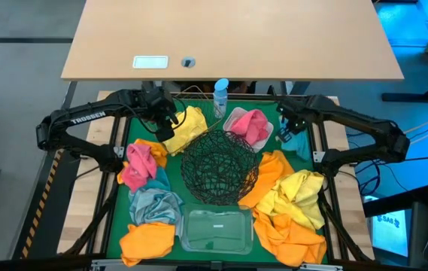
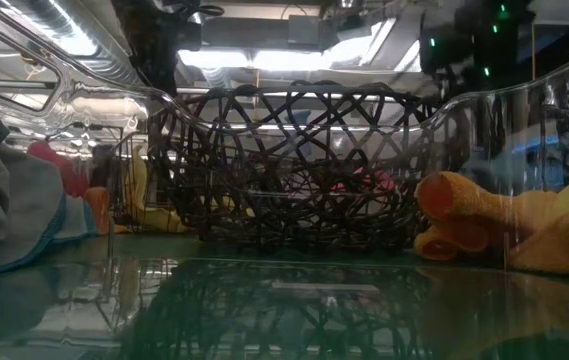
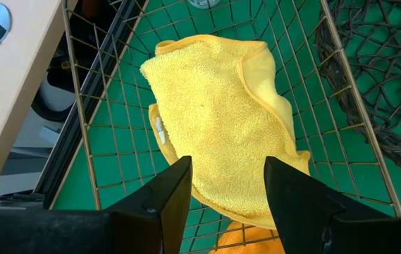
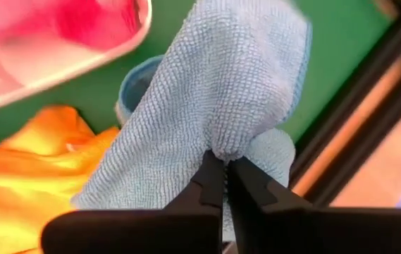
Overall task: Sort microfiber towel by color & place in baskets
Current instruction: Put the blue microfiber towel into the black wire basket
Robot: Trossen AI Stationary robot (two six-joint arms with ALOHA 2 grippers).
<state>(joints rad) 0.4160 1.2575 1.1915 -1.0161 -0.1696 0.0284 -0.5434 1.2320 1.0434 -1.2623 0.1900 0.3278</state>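
A nubbly, looped-weave blue towel [image 4: 214, 106] is pinched in a raised fold by the closed right gripper [image 4: 223, 176] beside the white tray [image 4: 80, 53]. A plush yellow towel [image 3: 218, 116], its long axis running away from the parted left gripper [image 3: 227, 187], is draped inside the thin copper wire basket [image 3: 80, 113].

Bright overhead light throughout; glare streaks the low view, right wrist view blurred.

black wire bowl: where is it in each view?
High: black wire bowl at table centre.
Low: fills the middle.
Left wrist: its rim at the right edge, beside the copper wire basket.
Right wrist: not in it.
Shared landmark: green mat.
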